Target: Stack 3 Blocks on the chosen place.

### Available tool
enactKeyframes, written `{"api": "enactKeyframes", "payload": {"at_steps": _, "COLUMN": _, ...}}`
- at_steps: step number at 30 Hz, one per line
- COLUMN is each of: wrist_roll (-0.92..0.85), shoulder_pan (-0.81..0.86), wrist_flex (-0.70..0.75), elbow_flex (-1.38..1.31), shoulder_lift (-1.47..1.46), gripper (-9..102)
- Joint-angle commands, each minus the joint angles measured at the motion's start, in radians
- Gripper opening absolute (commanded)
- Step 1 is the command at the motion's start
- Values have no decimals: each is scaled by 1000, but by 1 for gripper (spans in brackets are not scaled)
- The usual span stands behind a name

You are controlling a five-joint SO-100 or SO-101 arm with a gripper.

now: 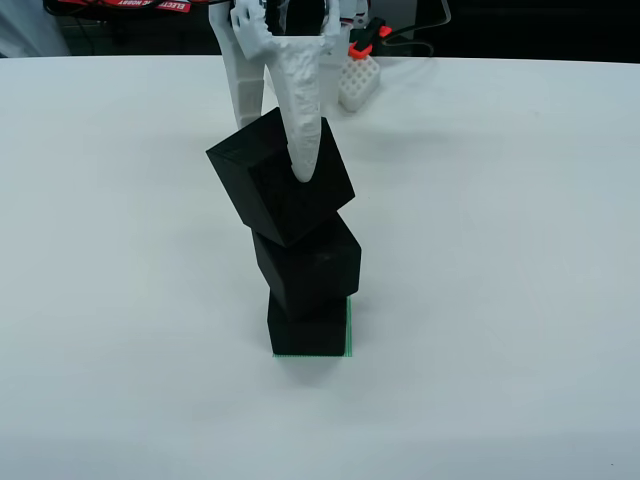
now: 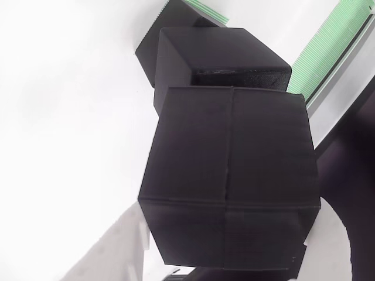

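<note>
Third block going on, stack nearly done but not let go yet

Bottom block [image 1: 307,335] is sitting on the green patch [image 1: 348,330] near the middle of the bench [image 1: 520,250], the middle block [image 1: 310,265] is resting on it twisted a bit off square, and the top block [image 1: 280,175] is tilting hard with a corner down on the middle one. The gripper [image 1: 285,110] is coming in from the far side with its jaws clamping that top block, so what's left is levelling it and releasing. The far finger is hiding behind the block, the patch is mostly covered, and I can't tell how much of the top block is actually touching.
</note>
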Motion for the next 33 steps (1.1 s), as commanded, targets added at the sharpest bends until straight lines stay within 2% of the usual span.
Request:
{"api": "enactKeyframes", "payload": {"at_steps": 1, "wrist_roll": -6, "shoulder_pan": 11, "wrist_flex": -18, "elbow_flex": -3, "shoulder_lift": 14, "gripper": 23}}
{"api": "enactKeyframes", "payload": {"at_steps": 7, "wrist_roll": -6, "shoulder_pan": 12, "wrist_flex": -25, "elbow_flex": -3, "shoulder_lift": 9, "gripper": 24}}
{"api": "enactKeyframes", "payload": {"at_steps": 14, "wrist_roll": -6, "shoulder_pan": 12, "wrist_flex": -31, "elbow_flex": -6, "shoulder_lift": 0, "gripper": 32}}
{"api": "enactKeyframes", "payload": {"at_steps": 33, "wrist_roll": -6, "shoulder_pan": 15, "wrist_flex": -40, "elbow_flex": 0, "shoulder_lift": -2, "gripper": 34}}
